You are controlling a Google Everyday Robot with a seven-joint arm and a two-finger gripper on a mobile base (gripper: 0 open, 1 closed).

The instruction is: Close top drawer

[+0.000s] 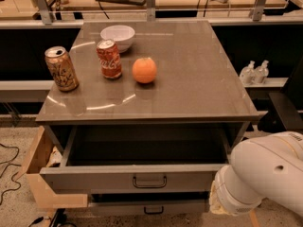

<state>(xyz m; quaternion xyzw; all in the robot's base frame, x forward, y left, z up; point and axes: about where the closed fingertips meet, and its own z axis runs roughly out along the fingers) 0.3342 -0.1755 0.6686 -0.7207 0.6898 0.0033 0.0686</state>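
The top drawer (94, 178) is pulled out of the grey cabinet. Its flat grey front faces me, with a dark bar handle (149, 181) at its centre. The deep grey box (147, 145) behind the front holds nothing that I can see. A white arm segment (258, 178) hangs at the lower right, just beyond the right end of the drawer front. My gripper is in view at the tip of the white arm.
On the cabinet top (189, 79) stand a tan can (61, 68), a red cola can (109, 59), an orange (144, 70) and a white bowl (118, 36). A lower drawer (118, 207) shows beneath. A cardboard box (40, 174) sits at the left, and spray bottles (254, 72) at the right.
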